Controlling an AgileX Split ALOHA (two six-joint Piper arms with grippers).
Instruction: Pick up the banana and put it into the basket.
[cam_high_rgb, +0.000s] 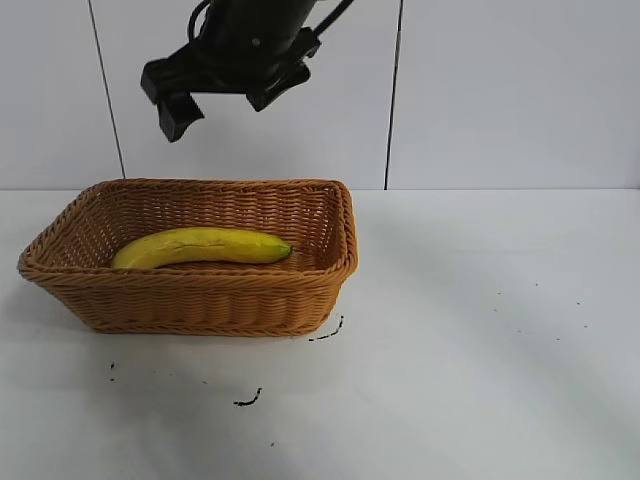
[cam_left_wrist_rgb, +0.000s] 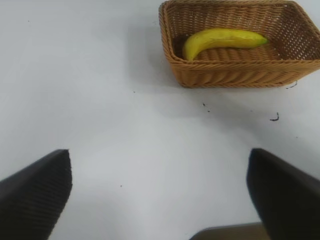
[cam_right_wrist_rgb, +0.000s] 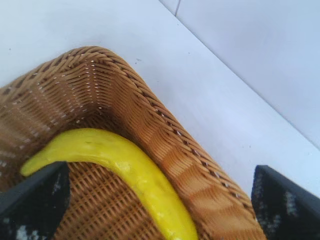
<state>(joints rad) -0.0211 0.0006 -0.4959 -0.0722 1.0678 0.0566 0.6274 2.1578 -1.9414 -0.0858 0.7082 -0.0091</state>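
The yellow banana (cam_high_rgb: 200, 245) lies lengthwise on the floor of the tan wicker basket (cam_high_rgb: 200, 300), which stands on the white table at the left. My right gripper (cam_high_rgb: 222, 105) hangs open and empty well above the basket's back edge. In the right wrist view the banana (cam_right_wrist_rgb: 135, 170) and the basket's wall (cam_right_wrist_rgb: 165, 135) show between its spread fingers (cam_right_wrist_rgb: 35, 205). My left gripper (cam_left_wrist_rgb: 160, 195) is open and empty over bare table, far from the basket (cam_left_wrist_rgb: 235, 75) and the banana (cam_left_wrist_rgb: 225, 39). The left arm is outside the exterior view.
Small dark marks (cam_high_rgb: 248, 400) lie on the white table (cam_high_rgb: 480, 350) in front of the basket, and one (cam_high_rgb: 328, 333) lies by its front right corner. A white wall (cam_high_rgb: 500, 90) with vertical seams stands behind.
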